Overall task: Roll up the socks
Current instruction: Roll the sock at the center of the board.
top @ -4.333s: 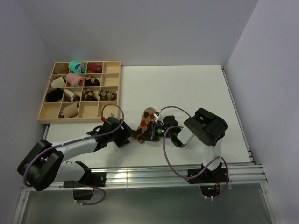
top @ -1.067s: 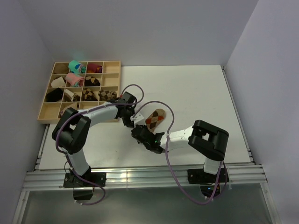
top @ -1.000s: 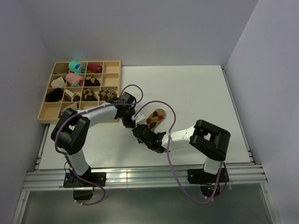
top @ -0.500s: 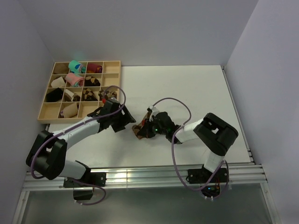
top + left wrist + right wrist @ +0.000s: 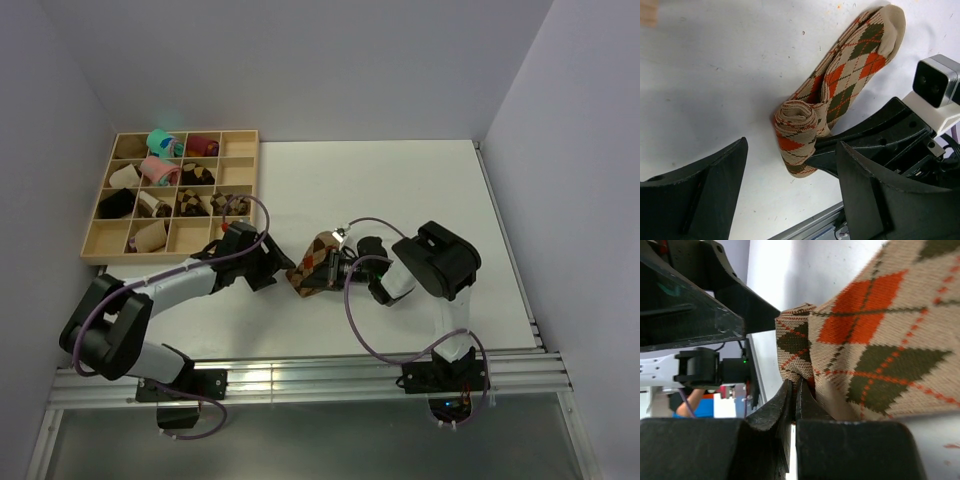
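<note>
Pinching the rolled end of a tan fabric sock patterned with dark brown and orange-red argyle diamonds, my right hand has its two black fingers pressed almost together, with a fold of the knit caught in the thin slit between them. From the tips of that hand the rest of the sock runs flat across the white tabletop, away from the roll.

My left hand faces the right one from the other side of the sock. Its fingers are spread wide and hold nothing. The rolled end sits in the gap between them, touching neither finger, and the toe of the sock reaches far beyond the fingertips. The right hand's black body lies under and beside the roll, just past my left hand's right finger.

From above, the sock lies between my two hands, the left hand on one side and the right hand tight against the other. Whether it is one sock or two laid together, I cannot tell. A shallow wooden tray of compartments, holding rolled socks in several colours, sits well beyond my left hand.
</note>
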`<state>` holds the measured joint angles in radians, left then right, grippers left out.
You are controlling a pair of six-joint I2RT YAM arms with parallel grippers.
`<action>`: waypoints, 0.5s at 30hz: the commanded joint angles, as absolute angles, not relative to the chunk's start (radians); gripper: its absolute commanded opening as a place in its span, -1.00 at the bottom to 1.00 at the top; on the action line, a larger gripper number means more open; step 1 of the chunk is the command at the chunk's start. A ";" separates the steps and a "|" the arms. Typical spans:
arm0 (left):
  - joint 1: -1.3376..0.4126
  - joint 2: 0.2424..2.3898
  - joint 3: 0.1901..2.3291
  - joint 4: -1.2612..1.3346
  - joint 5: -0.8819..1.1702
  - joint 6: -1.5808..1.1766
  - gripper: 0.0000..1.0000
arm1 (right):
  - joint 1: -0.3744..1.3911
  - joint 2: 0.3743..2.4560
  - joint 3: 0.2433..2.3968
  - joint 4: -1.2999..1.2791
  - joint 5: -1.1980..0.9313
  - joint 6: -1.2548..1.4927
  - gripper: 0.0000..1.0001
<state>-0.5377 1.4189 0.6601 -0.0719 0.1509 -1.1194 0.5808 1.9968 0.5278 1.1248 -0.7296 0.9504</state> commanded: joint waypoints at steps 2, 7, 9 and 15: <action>-0.546 1.459 0.661 -0.011 0.179 -1.121 0.48 | 0.545 2.060 0.500 0.974 -0.742 0.940 -1.00; -0.548 1.503 0.670 0.017 0.195 -1.114 0.38 | 0.525 2.078 0.503 0.953 -0.739 0.953 -1.00; -0.549 1.511 0.666 0.026 0.198 -1.114 0.32 | 0.514 2.079 0.512 0.927 -0.733 0.943 -1.00; -0.551 1.545 0.673 0.051 0.213 -1.103 0.26 | 0.511 2.079 0.537 0.858 -0.713 0.913 -1.00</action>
